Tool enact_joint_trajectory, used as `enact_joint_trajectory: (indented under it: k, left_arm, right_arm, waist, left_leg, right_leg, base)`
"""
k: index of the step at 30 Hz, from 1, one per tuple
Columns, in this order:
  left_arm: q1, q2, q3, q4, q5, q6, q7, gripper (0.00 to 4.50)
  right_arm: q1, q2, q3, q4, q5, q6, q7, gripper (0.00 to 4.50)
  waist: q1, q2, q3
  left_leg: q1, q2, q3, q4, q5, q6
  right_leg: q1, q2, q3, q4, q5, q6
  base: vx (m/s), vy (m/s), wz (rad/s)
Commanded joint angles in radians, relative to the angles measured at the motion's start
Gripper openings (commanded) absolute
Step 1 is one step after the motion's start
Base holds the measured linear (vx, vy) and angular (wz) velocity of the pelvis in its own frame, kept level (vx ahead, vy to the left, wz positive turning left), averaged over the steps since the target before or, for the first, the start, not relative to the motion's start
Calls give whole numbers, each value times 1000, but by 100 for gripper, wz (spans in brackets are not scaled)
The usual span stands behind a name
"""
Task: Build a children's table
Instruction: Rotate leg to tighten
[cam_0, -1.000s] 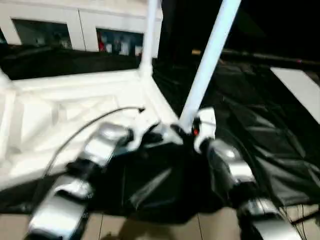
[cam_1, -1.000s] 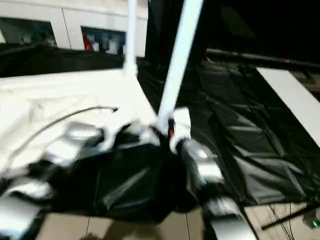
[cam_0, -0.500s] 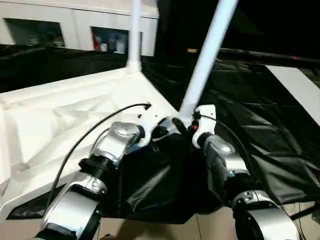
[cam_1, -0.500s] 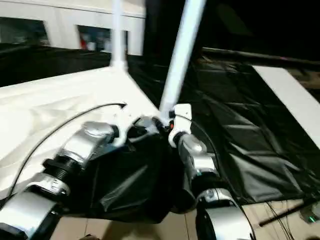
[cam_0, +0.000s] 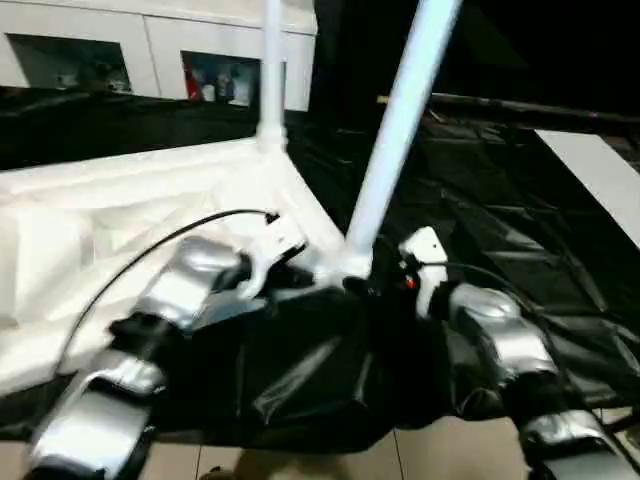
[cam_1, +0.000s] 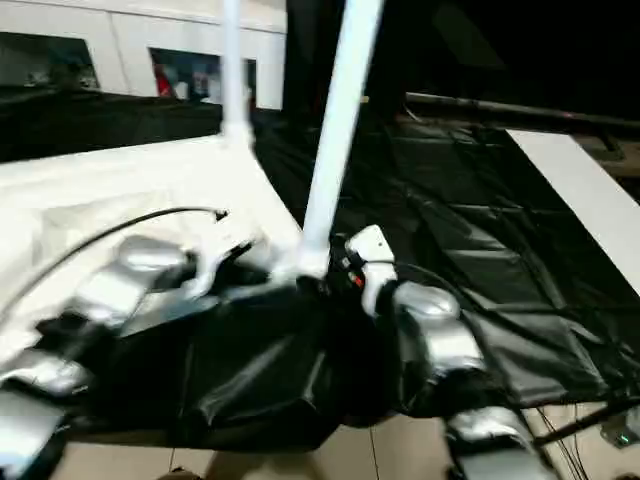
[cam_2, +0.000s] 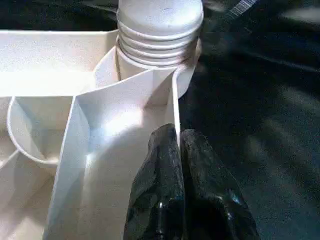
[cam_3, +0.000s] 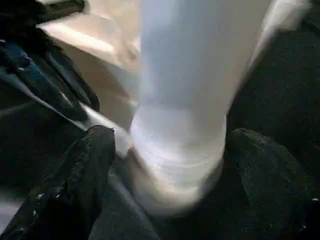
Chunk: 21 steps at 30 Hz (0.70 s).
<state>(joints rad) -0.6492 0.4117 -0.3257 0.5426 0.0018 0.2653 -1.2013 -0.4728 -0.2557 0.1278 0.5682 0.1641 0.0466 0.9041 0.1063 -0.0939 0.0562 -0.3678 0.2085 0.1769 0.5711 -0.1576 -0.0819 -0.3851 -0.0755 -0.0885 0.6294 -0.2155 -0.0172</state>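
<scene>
The children's table lies upside down on the black-sheeted work table. One white leg stands in its far corner socket. A second leg rises tilted from the near corner socket. My left gripper is shut, its fingertips pinched along the thin rim wall just short of that socket. My right gripper is open around the base of the near leg, with one finger on each side and a gap to the tube.
A white cabinet with glass doors stands behind the work table. A white board lies at the far right on the black sheet. The work table's front edge and beige floor are just below my forearms.
My right gripper has opened off the near leg and that arm has drawn back slightly. The left gripper stays shut at the corner. The camera has shifted.
</scene>
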Motion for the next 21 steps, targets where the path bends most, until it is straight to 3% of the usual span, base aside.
enact_joint_trajectory:
  k: [1, 4, 11, 21]
  left_arm:
    - [17, 3, -52, -59, -23, -13, -112, 0]
    - [32, 21, -52, -91, -34, -10, -139, 0]
    - [39, 31, -49, -114, -43, -1, -160, 0]
    - [34, 25, -44, -102, -43, -8, -154, 0]
  right_arm:
    - [13, -22, 15, -48, 15, 20, 45, 389]
    - [27, -38, 37, -79, 9, 34, 99, 389]
    - [51, -68, 83, -99, -27, 32, 143, 373]
    - [51, -61, 63, -89, -13, 45, 123, 302]
  waist:
    - [2, 14, -58]
    - [12, 16, -57]
    - [18, 9, -60]
    - [17, 10, -61]
  left_leg:
    - [20, 40, -7, -65, -225, 16]
    - [25, 40, -5, -66, -231, 8]
    - [16, 36, -5, -64, -201, 2]
    - [17, 35, -5, -63, -199, 4]
  right_leg:
    - [39, -80, 61, -82, -162, -199]
    - [34, -77, 62, -80, -154, -201]
    - [42, -79, 61, -77, -139, -186]
    - [42, -78, 61, -77, -134, -187]
  base:
    - [0, 0, 0]
    - [0, 0, 0]
    - [0, 0, 0]
    - [0, 0, 0]
